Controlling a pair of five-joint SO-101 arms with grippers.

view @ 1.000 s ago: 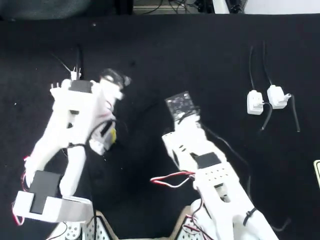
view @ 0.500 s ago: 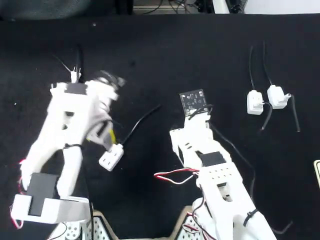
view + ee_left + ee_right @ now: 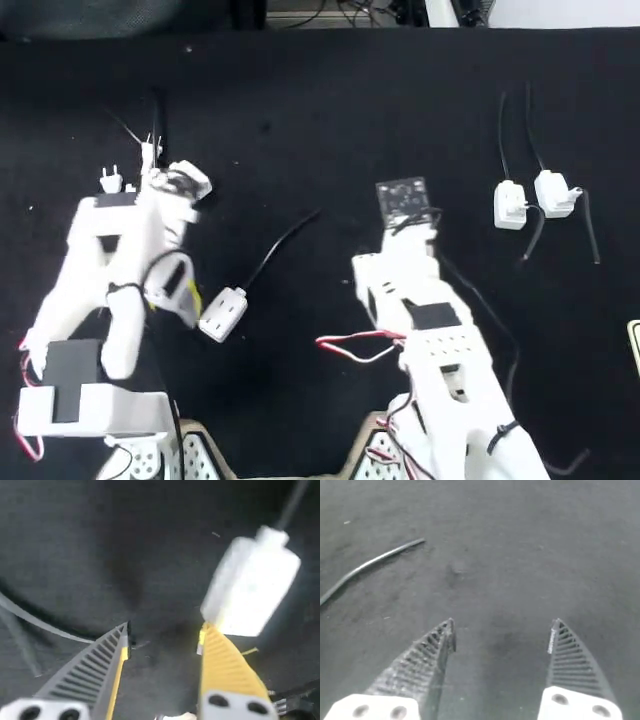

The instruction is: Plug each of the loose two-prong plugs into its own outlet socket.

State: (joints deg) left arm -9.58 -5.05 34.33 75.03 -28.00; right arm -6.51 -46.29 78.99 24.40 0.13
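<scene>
Looking down on a black tabletop (image 3: pixel 330 90) and finding a white block (image 3: pixel 222 312) lying flat near the front, just beside the left arm (image 3: pixel 100 270), rectangular with rounded corners and a narrow neck at one end. Tracing a thin black cord (image 3: pixel 280 245) from that neck, curving away toward the middle of the tabletop. Seeing the same block in the left wrist view as a plain bright slab, tilted, with its near corner right at the tip of the yellow finger (image 3: pixel 222 670); not managing to tell touching from just short, nor to make out prongs or slots on its face. Holding the left claw (image 3: pixel 165 629) spread open, gripping nothing, with bare tabletop between its jaws. Hanging the right claw (image 3: pixel 503 624) low over bare tabletop as well, open wide and empty, with a length of dark cord (image 3: pixel 370 565) lying off to one side of it. Spotting a pair of white blocks (image 3: pixel 510 205) side by side at the far right, well apart from both arms, each trailing thin black cord toward the back edge. Noticing a small white pronged piece (image 3: pixel 109 180) just beside the far end of the left arm, two short pins sticking up from it.
</scene>
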